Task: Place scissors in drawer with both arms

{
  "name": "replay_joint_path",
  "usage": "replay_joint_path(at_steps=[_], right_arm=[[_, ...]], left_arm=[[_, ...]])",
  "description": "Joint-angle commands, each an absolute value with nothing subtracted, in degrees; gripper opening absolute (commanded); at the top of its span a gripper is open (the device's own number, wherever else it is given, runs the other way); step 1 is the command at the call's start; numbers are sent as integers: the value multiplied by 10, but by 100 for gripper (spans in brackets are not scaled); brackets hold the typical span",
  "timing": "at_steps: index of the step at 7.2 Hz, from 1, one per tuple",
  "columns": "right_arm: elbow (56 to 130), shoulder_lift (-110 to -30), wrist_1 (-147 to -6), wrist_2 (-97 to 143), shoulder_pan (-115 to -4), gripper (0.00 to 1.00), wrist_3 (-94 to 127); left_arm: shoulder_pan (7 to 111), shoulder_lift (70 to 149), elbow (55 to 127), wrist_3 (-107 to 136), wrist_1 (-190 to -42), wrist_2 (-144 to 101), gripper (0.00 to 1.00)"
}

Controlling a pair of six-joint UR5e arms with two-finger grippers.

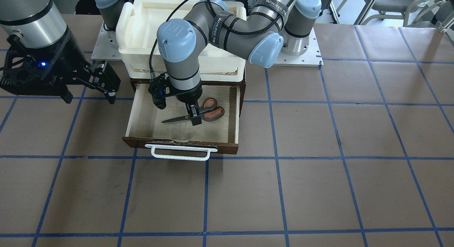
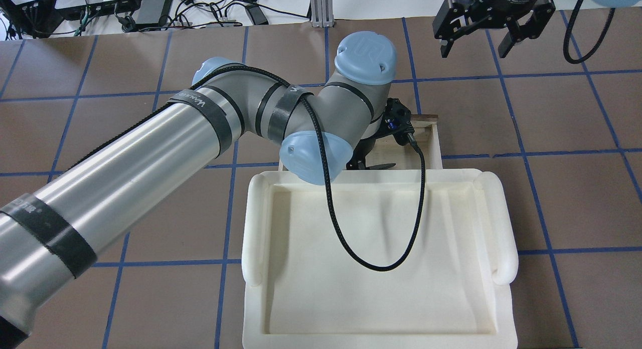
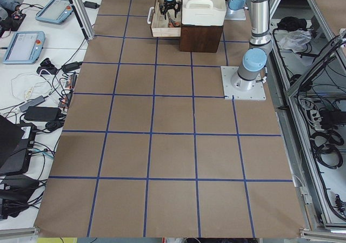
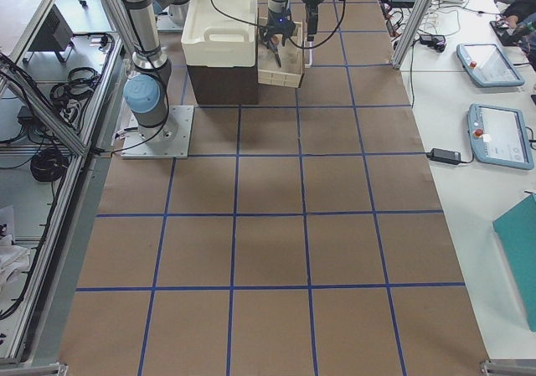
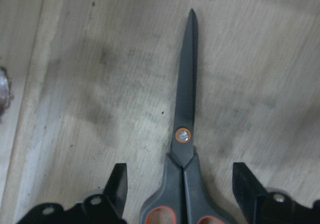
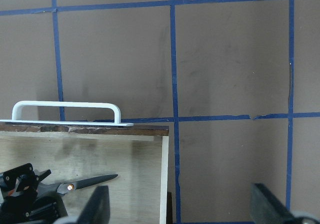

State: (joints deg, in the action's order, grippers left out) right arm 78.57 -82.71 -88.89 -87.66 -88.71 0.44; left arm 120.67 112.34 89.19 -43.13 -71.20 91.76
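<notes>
The scissors (image 1: 212, 113), with grey handles and orange-red inner loops, lie flat on the plywood floor of the open drawer (image 1: 136, 114). The drawer's white handle (image 1: 180, 153) faces away from the robot. My left gripper (image 1: 193, 118) reaches down into the drawer over the scissors' pivot. In the left wrist view its fingers (image 5: 118, 183) stand apart on either side of the scissors (image 5: 184, 109) without touching them. My right gripper (image 1: 89, 98) is open and empty. It hovers beside the drawer, off its corner, and its wrist view shows the drawer (image 6: 150, 159) and scissors (image 6: 90, 182).
A white foam tray (image 2: 376, 269) sits on top of the dark brown cabinet (image 3: 200, 37) that the drawer slides out of. The brown table has a blue tape grid (image 1: 276, 158). The left arm's black cable (image 2: 381, 258) hangs over the tray.
</notes>
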Motion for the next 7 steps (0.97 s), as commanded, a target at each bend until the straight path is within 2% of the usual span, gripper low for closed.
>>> replay_joint_path(at_steps=[1,3,7], right_arm=[[786,-827,-890,-877,-887,100,5],[786,-828,-890,-877,-887,100,5],[787,-829,-887,-878,-888,100,6]], left_arm=[[1207,1102,881,-432,-704,922,77],[1194,1065,854,-439,-713,926,77],[1062,1007,847,-440,-748,941,77]])
